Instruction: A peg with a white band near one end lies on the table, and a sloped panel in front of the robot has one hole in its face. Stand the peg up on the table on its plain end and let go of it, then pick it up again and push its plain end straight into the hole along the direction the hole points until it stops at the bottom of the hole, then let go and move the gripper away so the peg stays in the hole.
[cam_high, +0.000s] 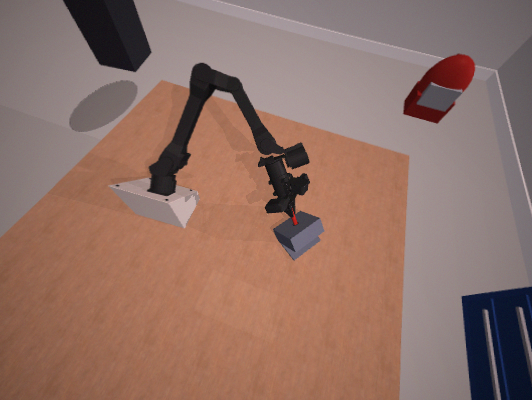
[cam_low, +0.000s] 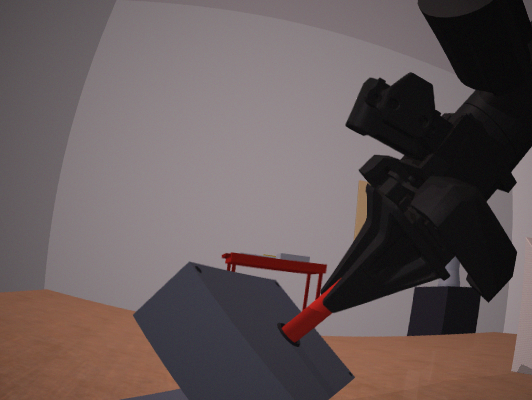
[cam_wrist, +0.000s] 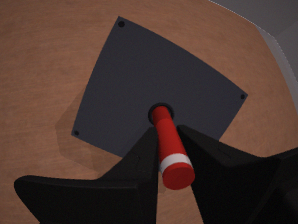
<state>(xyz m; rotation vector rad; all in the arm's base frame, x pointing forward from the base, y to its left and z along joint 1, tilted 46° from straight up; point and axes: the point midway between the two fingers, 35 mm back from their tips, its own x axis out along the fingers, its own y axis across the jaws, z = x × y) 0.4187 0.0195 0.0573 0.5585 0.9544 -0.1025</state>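
Note:
A red peg (cam_high: 295, 218) (cam_low: 306, 321) (cam_wrist: 169, 138) has its plain end at the hole (cam_low: 281, 327) (cam_wrist: 151, 111) in the sloped panel (cam_high: 300, 226) (cam_low: 235, 320) (cam_wrist: 120, 75); the end appears to be just inside the rim. Its white band shows in the wrist view, near the end toward the camera. The peg looks tilted about square to the panel's face. My gripper (cam_high: 293, 212) (cam_low: 327, 296) (cam_wrist: 166, 132) is shut on the peg, a short way above the panel's face. How deep the peg's tip reaches is hidden inside the panel.
The panel's block stands on the wooden table (cam_high: 225, 310) (cam_low: 65, 345) (cam_wrist: 35, 85). The arm's pale base (cam_high: 155, 204) is to the left in the top view. A red bench (cam_low: 275, 265) and a dark pedestal (cam_low: 440, 310) stand in the background.

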